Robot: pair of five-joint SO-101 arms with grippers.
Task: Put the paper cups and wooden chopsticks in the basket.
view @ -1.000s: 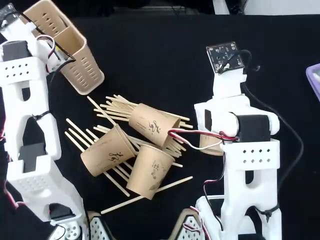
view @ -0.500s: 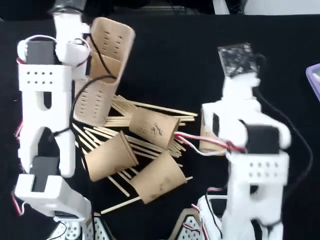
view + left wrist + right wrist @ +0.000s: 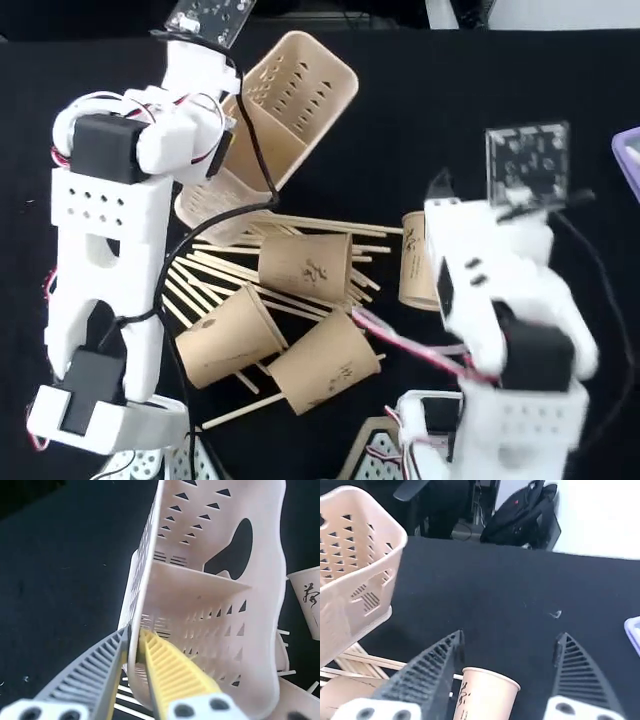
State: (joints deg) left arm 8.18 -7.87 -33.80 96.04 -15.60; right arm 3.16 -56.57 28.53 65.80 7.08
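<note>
A beige slotted basket (image 3: 290,100) hangs tilted over the back of the pile, and my left gripper (image 3: 132,634) is shut on its wall (image 3: 150,580). Several wooden chopsticks (image 3: 300,225) lie scattered on the black table. Three paper cups lie on their sides among them: one (image 3: 305,266) in the middle, one (image 3: 228,338) front left, one (image 3: 326,368) in front. A fourth paper cup (image 3: 417,262) lies by the right arm. My right gripper (image 3: 507,647) is open well above that cup (image 3: 482,692), its fingers apart from it.
A purple container (image 3: 630,155) sits at the table's right edge. Both arm bases (image 3: 420,450) stand at the front edge. Bare black cloth (image 3: 420,110) stretches across the back. Behind the table are a chair and a dark bag (image 3: 525,515).
The left arm has swung the basket from the back left corner rightward over the pile. The right arm has shifted to the right and turned. The cups and chopsticks were nudged slightly.
</note>
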